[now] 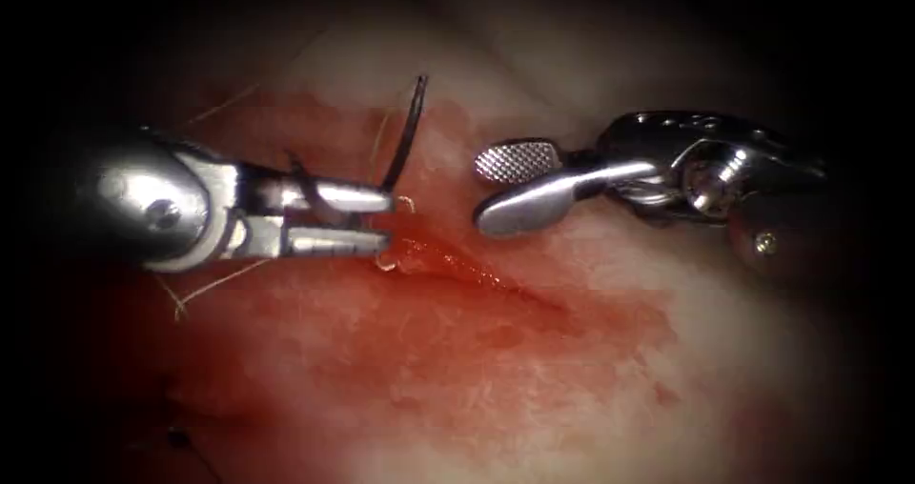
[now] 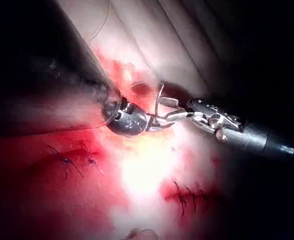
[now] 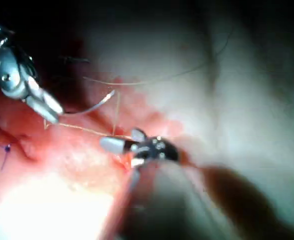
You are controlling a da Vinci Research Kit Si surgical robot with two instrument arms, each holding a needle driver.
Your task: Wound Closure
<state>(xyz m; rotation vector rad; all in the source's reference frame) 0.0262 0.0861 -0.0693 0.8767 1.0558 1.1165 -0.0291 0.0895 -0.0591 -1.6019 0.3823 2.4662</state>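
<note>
The left gripper [image 1: 381,222] comes in from the endoscope view's left with its two jaws lying close together and nearly parallel, and the curved needle [image 1: 405,131] is clamped between them. The hold is toward the front part of the curve, judging by the long dark arc that rises free above the jaws and ends in the threaded tail over the tissue [image 1: 572,389]. The needle is not in the tissue; it stands in the air just left of the cut [image 1: 477,270], whose near end lies right at the tips of this gripper. Held this way, the tail is kept up and clear of the surface, which reads as a grip chosen for control of the needle, not for a bite. A pale thread [image 1: 205,289] trails from the gripper across the tissue on the left side of the cut. In the right wrist view the same thread [image 3: 87,130] runs as a taut line between the two tools. The right gripper [image 1: 496,193] enters from the right with its jaws wide apart and nothing between them. It sits just beside the needle and a little to the right of the cut's upper end, near enough to receive the needle. Red fluid [image 1: 429,351] stains the tissue along and below the cut.
</note>
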